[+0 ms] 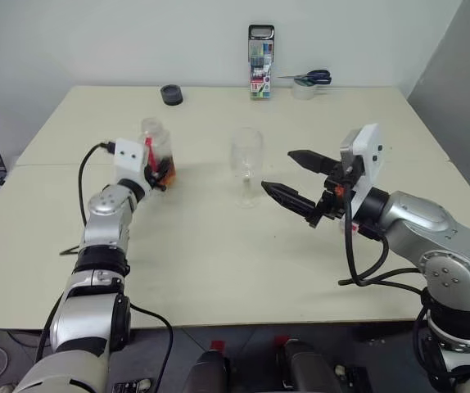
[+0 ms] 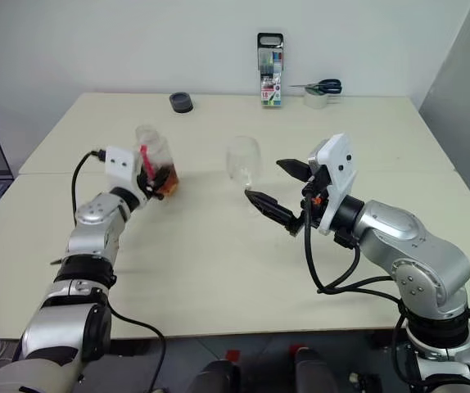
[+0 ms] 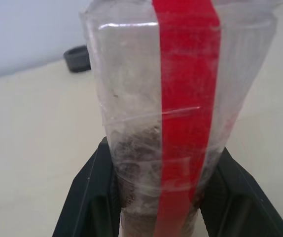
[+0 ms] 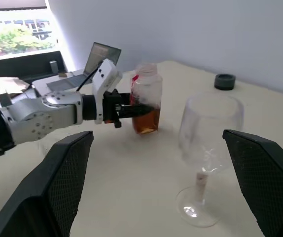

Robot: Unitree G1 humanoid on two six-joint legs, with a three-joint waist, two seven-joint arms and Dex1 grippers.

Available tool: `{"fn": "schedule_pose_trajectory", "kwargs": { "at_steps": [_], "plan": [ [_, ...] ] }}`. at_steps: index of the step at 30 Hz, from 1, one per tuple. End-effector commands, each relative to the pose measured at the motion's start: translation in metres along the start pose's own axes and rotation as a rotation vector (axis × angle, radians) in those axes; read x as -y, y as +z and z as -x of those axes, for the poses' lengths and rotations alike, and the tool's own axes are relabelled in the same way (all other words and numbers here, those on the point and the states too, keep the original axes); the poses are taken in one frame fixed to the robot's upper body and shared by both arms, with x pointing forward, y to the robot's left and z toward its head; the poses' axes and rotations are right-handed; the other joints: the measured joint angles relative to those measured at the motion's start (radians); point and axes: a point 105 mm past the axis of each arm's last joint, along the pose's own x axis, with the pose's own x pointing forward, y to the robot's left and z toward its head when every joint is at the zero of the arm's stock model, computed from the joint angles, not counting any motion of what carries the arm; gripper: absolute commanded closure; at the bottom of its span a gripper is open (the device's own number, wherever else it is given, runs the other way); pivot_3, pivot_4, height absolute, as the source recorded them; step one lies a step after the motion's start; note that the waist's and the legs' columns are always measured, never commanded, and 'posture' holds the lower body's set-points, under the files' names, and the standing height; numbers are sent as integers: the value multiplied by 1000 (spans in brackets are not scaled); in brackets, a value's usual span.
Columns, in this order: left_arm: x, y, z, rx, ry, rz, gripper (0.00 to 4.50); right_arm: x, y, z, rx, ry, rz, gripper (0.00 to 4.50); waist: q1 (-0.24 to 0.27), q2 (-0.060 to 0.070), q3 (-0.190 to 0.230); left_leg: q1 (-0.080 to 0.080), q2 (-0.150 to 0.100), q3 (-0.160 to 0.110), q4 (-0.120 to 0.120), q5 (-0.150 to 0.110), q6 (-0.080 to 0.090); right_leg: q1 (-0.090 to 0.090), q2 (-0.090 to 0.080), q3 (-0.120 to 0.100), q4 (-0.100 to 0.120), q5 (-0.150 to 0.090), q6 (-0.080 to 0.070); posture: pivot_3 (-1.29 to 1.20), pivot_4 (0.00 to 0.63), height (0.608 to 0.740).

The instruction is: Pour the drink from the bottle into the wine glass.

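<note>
The bottle point(image 1: 156, 152) is being gripped by the left gripper point(image 1: 157, 173), whose black fingers point(image 3: 89, 190) are being pressed against its two sides, low on the body. It is being held upright, over the left half of the desk point(image 1: 219, 262), nearer the middle than the left edge. No cap is seen on its wide mouth. The drink point(image 4: 145, 121) is lying in the lower part of the bottle, so nothing is being poured yet. The wine glass point(image 1: 246, 166) is standing near the middle of the desk, apart from the bottle, and appears empty. The right gripper point(image 1: 297, 178) is being held just beside the glass with its jaws spread wide, touching nothing. So the pick-up is judged done; carrying the bottle over, tilting it and filling the glass are all left.

Counted: one bottle, one wine glass, two grippers. Along the far edge, one dark round object point(image 1: 171, 95), one pen case point(image 1: 260, 61), one pair of scissors point(image 1: 309, 79) and one tape roll point(image 1: 304, 91) are being left untouched.
</note>
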Motion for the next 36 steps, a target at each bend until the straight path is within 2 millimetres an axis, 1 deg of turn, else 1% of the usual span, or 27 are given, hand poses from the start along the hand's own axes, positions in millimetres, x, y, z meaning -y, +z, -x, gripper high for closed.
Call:
{"fn": "schedule_pose_trajectory", "kwargs": {
  "at_steps": [1,6,10,12,18,23,27,33,36],
  "plan": [
    [7,72,-9,198,-84,-204,2832,-2,7,-1,58,-14,47,0,0,0,0,0,0,0,0,1,-1,0,0,0,0,0,0,0,150,740],
    [28,101,-15,250,-215,-414,2832,0,5,-9,90,-21,68,0,-2,0,0,1,0,1,-1,1,-1,0,0,2,0,0,1,0,150,740],
    [37,118,-19,289,-270,-575,2832,1,-2,-14,107,-39,62,0,-4,-1,1,1,-1,3,-1,1,-1,-1,2,2,1,0,1,0,150,740],
    [38,123,-20,300,-280,-626,2832,3,-2,-15,119,-54,65,0,-5,-1,1,0,-1,4,-1,1,-1,-1,2,2,1,0,1,0,150,740],
    [42,125,-22,302,-305,-791,2832,3,0,-16,147,-63,73,0,-5,-1,1,0,-1,5,-1,0,-1,-2,2,2,1,0,1,0,150,740],
    [37,124,-24,277,-294,-890,2832,1,2,-17,165,-62,72,0,-5,-1,1,0,-2,5,-1,-1,3,-2,2,2,1,0,1,0,150,740],
    [38,123,-25,269,-292,-988,2832,0,3,-17,174,-63,73,0,-5,-1,1,0,-2,5,-1,-1,3,-2,2,2,1,0,1,0,150,740],
    [38,122,-26,265,-291,-1031,2832,2,2,-16,175,-75,78,0,-5,-1,1,0,-2,6,-1,-1,3,-2,2,2,1,0,1,0,150,740],
    [38,123,-26,261,-299,-1073,2832,9,-2,-12,186,-117,72,0,-5,-1,1,0,-2,6,-1,-1,3,-2,2,1,1,0,1,0,150,740]
  ]
}}
